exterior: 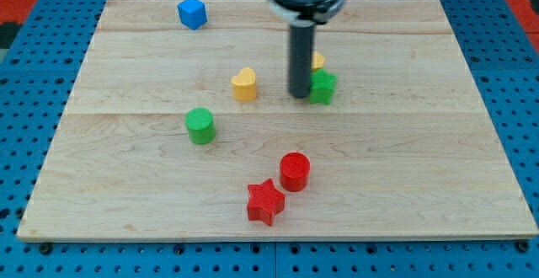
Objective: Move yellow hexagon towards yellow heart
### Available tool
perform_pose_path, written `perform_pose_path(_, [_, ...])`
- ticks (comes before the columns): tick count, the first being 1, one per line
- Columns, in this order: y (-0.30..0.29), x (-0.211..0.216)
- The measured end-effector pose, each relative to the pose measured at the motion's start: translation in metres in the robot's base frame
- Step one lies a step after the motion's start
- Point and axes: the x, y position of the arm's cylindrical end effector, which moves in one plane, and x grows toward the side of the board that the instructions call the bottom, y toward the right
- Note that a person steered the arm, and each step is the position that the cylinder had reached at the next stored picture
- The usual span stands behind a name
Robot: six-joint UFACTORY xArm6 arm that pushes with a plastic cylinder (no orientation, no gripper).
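Note:
The yellow heart (244, 84) lies on the wooden board near its middle, a little towards the view's top. The yellow hexagon (317, 61) is mostly hidden behind my rod; only a small yellow edge shows to the rod's right. My tip (300, 95) rests on the board just right of the heart, touching or almost touching the green star (322, 87) on its left side. The hexagon sits just above the green star.
A green cylinder (200, 126) stands left of centre. A red cylinder (295, 171) and a red star (265, 201) lie towards the view's bottom. A blue cube (192, 13) is at the top left. The board (126, 185) lies on a blue pegboard.

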Motion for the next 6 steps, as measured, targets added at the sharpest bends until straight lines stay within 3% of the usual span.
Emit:
perform_pose_path(1, [0.095,-0.002])
perform_pose_path(2, [0.107,-0.02])
perform_pose_path(3, [0.063,-0.092])
perform_pose_path(4, [0.008,-0.064])
perform_pose_path(6, [-0.007,-0.018])
